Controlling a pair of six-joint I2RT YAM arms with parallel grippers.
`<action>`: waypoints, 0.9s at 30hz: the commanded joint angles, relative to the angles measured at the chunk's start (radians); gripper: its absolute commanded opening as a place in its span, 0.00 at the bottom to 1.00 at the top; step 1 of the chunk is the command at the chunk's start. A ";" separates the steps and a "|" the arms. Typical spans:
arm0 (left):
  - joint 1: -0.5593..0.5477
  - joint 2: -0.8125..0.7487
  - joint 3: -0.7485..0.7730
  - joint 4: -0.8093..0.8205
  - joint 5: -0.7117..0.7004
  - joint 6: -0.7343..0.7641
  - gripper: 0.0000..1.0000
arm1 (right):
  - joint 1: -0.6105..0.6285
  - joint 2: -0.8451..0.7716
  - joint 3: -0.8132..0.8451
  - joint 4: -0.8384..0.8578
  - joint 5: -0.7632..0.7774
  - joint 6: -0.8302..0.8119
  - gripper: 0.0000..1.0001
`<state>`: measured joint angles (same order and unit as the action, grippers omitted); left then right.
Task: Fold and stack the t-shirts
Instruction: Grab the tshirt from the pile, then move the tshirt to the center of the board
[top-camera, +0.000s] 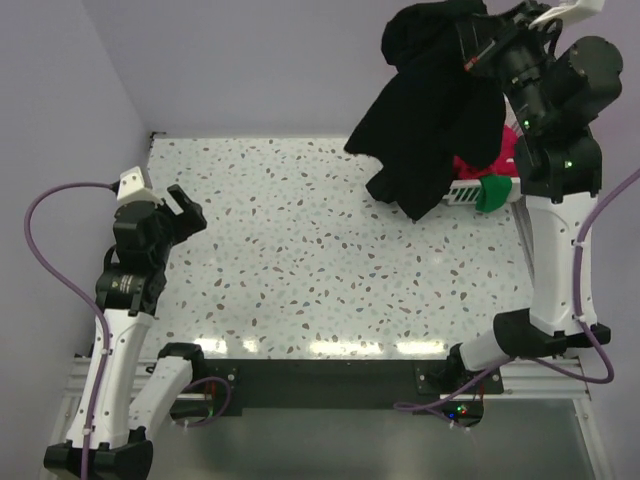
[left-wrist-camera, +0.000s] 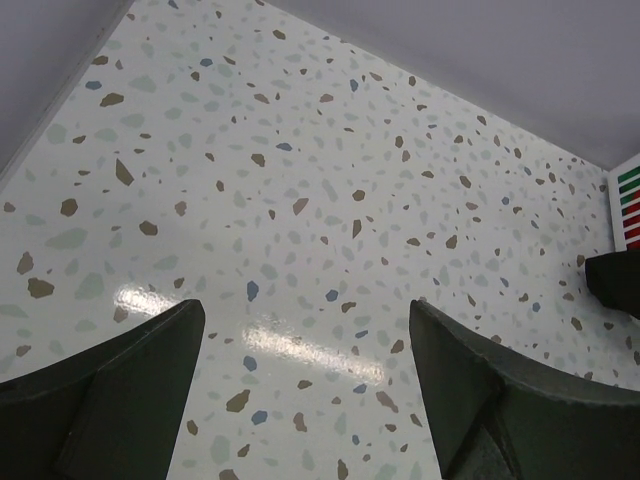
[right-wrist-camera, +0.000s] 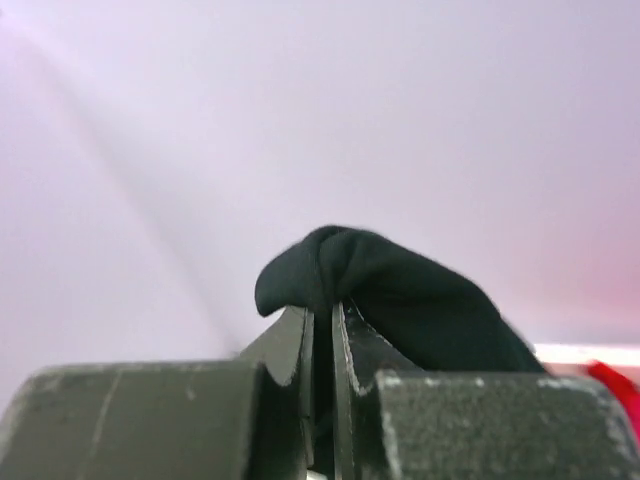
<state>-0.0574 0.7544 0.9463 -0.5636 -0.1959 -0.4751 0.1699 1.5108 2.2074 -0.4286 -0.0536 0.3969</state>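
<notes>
Left tool (top-camera: 183, 212): jaws wide, holding nothing, well above the table (top-camera: 300, 260) at its left edge.
Table: its bare speckled top lies left of and below the shirt.
Black t-shirt (top-camera: 430, 130): hangs bunched, long axis vertical, at the far-right corner, over the white slatted basket (top-camera: 462, 192).
Right tool (right-wrist-camera: 322, 318): clamped on the shirt's top fold; by far the nearer arm.
</notes>
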 joint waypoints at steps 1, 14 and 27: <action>-0.002 0.011 0.005 0.031 0.007 -0.025 0.88 | 0.042 0.081 0.087 0.143 -0.287 0.218 0.00; -0.002 0.003 0.032 0.030 0.012 0.007 0.88 | 0.249 0.161 0.026 0.203 -0.385 0.396 0.00; -0.002 0.032 -0.101 -0.004 0.090 -0.040 0.82 | 0.247 -0.012 -0.840 0.013 -0.143 0.049 0.86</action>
<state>-0.0574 0.7605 0.8886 -0.5747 -0.1799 -0.4866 0.4183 1.5829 1.4452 -0.4152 -0.2375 0.5240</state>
